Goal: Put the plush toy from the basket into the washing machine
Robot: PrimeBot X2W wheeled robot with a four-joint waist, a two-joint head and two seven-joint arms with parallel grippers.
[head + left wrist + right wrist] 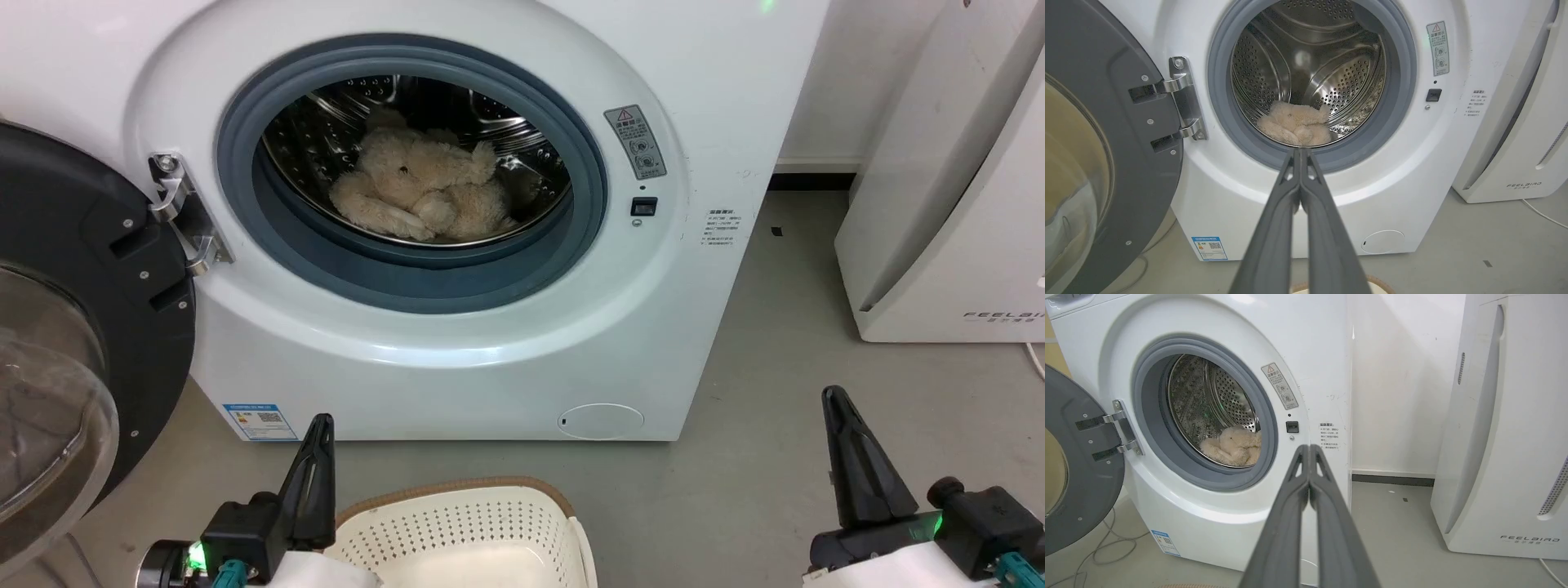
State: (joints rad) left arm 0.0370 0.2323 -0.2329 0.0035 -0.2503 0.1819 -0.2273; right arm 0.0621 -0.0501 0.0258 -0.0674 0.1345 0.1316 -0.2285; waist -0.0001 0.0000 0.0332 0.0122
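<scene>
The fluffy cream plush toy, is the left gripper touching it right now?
Apart. Head view: the left gripper sits low beside the cream perforated basket, while the plush toy lies in the steel drum of the white washing machine.

The cream-beige plush toy [420, 189] lies slumped on the steel drum floor inside the white washing machine [457, 343], door swung open leftward. The perforated cream basket [457, 531] sits on the floor in front.
</scene>
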